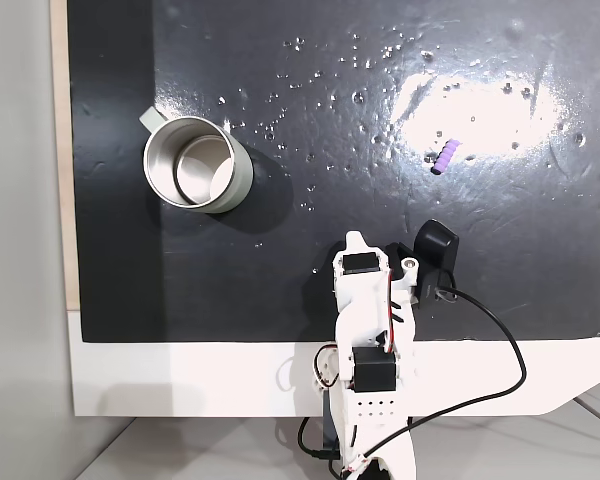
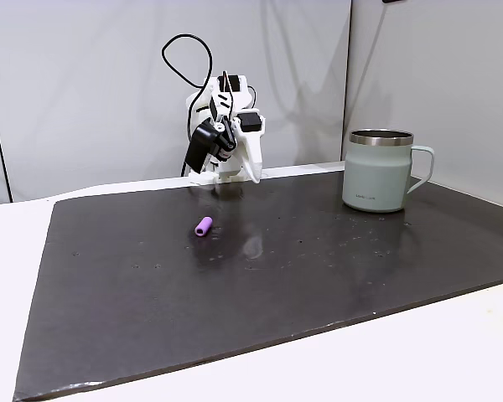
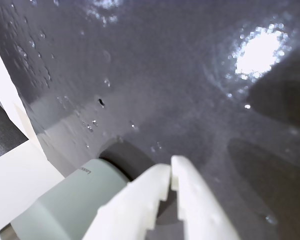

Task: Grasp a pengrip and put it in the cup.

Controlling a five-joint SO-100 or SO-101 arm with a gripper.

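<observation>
Pengrip (image 1: pixel 445 156) is lying on the dark mat (image 1: pixel 310 60) in a fixed view, well apart from the cup (image 1: pixel 195 163). In another fixed view it (image 2: pixel 204 226) is sitting near the arm (image 2: pixel 222 134) — cup (image 2: pixel 377 172) standing upright far right. In the wrist view the jaws (image 3: pixel 171 172) are sitting together — cup (image 3: pixel 65 200) just beside them.

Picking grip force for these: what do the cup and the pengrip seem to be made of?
The cup looks like metal: shiny reflective inside, matte grey-green coated outside. The pengrip looks like soft purple rubber or silicone, matte and apparently ribbed, though it is too small to be sure.
</observation>
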